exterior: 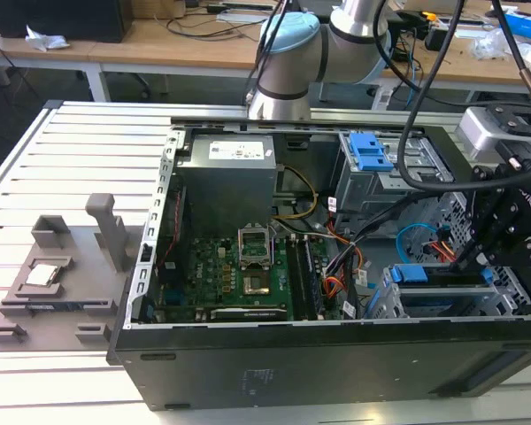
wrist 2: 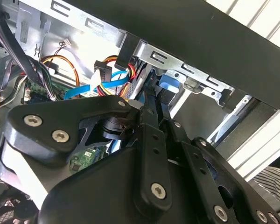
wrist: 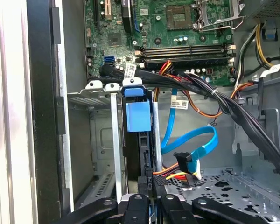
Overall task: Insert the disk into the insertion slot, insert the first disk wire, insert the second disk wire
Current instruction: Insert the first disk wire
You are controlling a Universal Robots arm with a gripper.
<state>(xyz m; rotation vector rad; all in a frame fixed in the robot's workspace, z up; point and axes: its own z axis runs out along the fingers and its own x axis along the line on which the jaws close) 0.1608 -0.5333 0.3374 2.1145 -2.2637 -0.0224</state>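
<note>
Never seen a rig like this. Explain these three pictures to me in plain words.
The silver and light-blue machine is a robot arm; its black gripper does the grasping. The exterior view looks from off the arm at an open computer case lying on a slatted table, a grey parts tray at that view's left. Both wrist views come from cameras on the arm, looking past the gripper into the case. The gripper is at the disk, blue-framed, sitting in the insertion slot. Whether it grips cannot be made out.
</note>
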